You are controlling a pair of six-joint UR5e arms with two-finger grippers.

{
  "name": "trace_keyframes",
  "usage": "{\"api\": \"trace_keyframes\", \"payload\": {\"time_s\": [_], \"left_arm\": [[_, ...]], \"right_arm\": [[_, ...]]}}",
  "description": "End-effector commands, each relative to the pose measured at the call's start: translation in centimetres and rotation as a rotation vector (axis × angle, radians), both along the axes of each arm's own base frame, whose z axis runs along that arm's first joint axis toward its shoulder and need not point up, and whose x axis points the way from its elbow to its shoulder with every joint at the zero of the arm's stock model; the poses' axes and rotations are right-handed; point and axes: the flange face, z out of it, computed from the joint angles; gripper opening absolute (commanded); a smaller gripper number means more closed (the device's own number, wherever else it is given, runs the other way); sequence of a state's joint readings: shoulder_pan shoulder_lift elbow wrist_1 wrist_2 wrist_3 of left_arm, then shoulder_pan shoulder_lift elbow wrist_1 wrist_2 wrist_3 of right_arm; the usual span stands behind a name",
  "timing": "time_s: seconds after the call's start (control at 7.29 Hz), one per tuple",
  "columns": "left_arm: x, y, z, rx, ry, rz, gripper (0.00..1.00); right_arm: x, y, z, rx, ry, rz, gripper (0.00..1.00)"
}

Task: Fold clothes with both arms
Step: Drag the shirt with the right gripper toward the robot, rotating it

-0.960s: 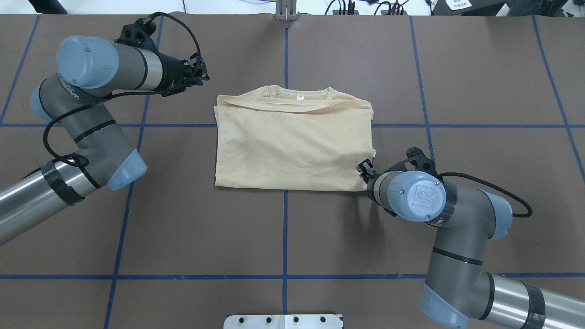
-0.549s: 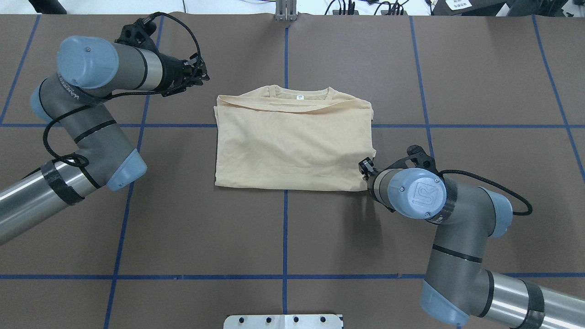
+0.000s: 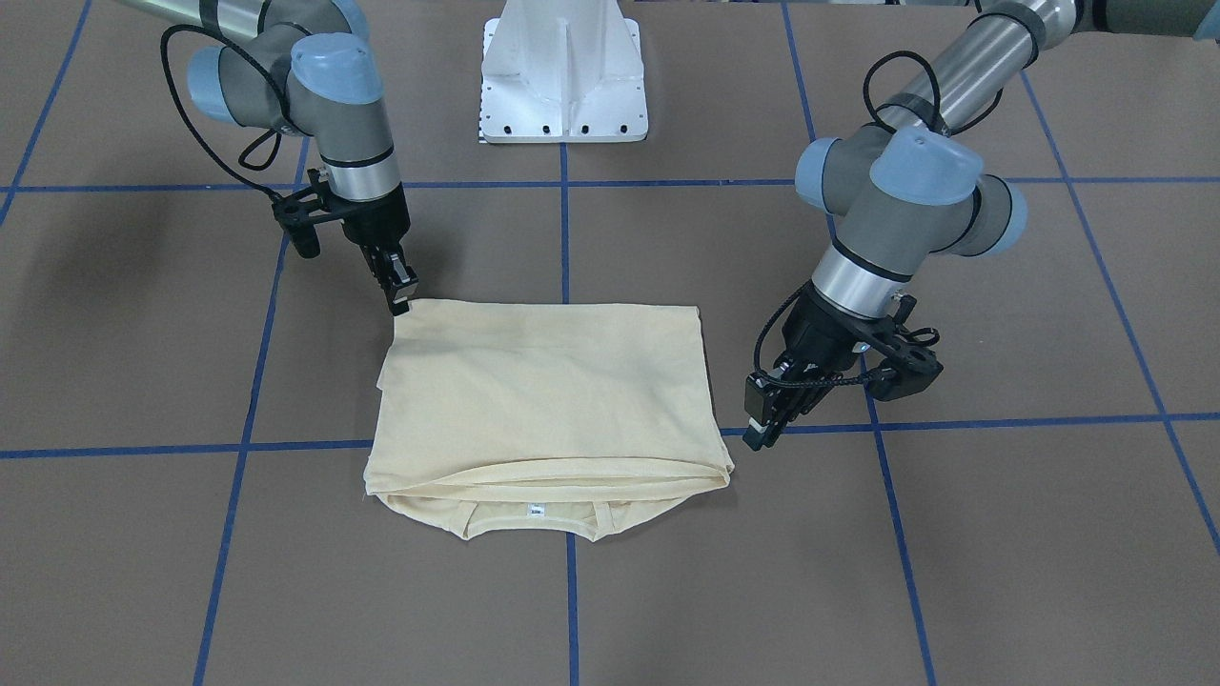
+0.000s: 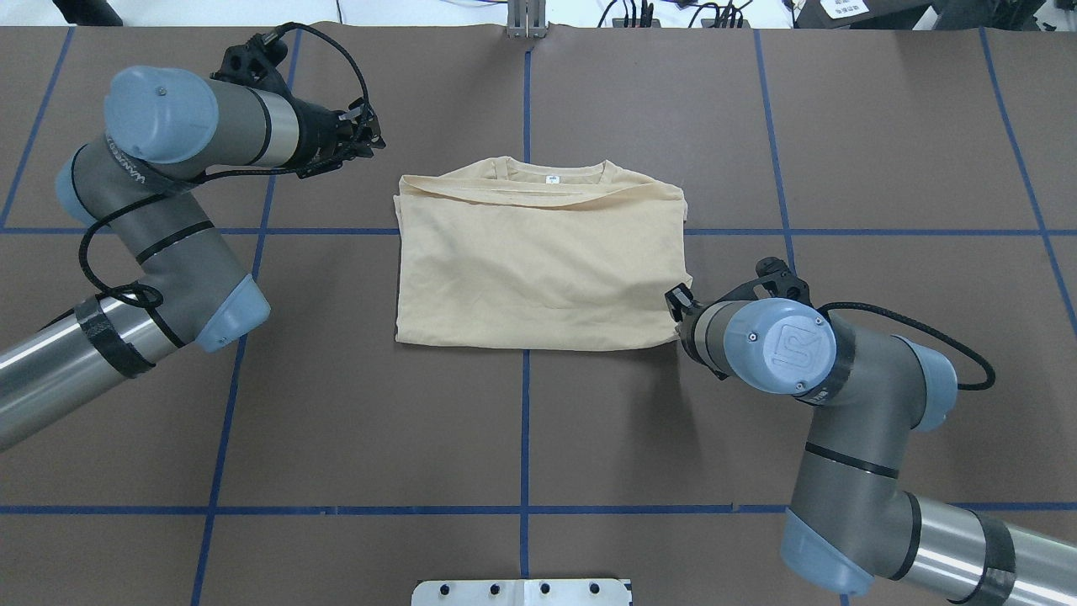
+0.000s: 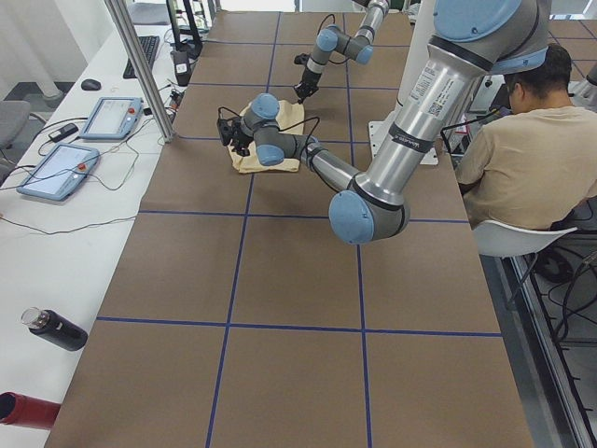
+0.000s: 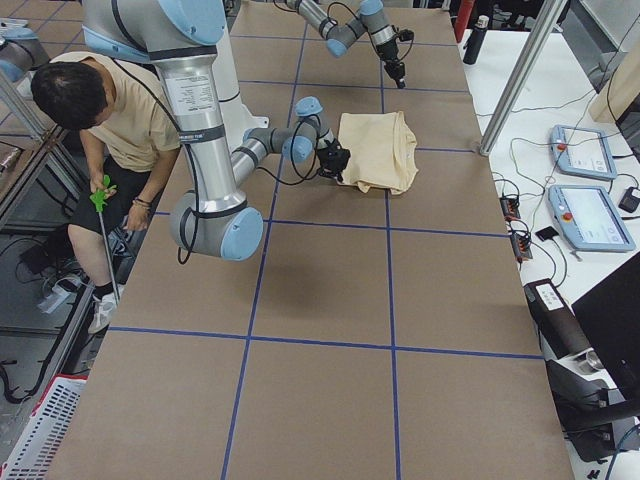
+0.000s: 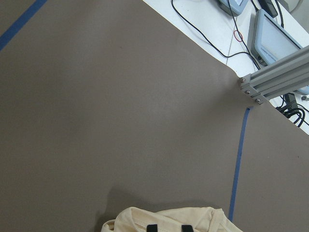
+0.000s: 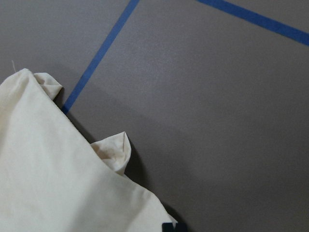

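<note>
Touching the folded shirt [image 4: 538, 269] at its near right corner, the right gripper [image 3: 400, 299] pinches the cloth between its fingers. The left gripper [image 3: 760, 429], fingers slightly parted and empty, hangs near the far left corner. Shirt lies central on the table [image 4: 757, 126], long axis side to side, neckline [image 4: 551, 172] pointing away from the robot.

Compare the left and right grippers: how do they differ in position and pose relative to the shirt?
The right gripper is at a corner of the shirt far from the collar; the left gripper hangs clear of the shirt, beside its collar end. The right gripper points steeply down; the left gripper slants toward the shirt. Both are black and two-fingered.
</note>
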State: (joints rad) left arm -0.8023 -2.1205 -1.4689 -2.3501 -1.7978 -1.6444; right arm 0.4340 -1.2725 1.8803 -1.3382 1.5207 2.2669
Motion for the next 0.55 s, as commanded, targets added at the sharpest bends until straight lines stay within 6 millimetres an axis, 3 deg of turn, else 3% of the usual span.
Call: {"api": "trace_keyframes", "payload": {"time_s": [0.0,0.14,0.41], "left_arm": [[0.0,0.0,-0.1,0.001,0.001,0.0,0.29],[-0.6,0.5,-1.3,0.018,0.021,0.002,0.29],[-0.9,0.8,-2.1,0.025,0.034,0.004,0.29]], "right_arm": [[5.2,2.8,-0.1,-0.004,-0.036,-0.023,0.0],[5.4,5.5,-1.3,-0.03,-0.075,-0.086,0.0],[2.8,14.6,-1.2,-0.065,-0.084,-0.296,0.0]]}}
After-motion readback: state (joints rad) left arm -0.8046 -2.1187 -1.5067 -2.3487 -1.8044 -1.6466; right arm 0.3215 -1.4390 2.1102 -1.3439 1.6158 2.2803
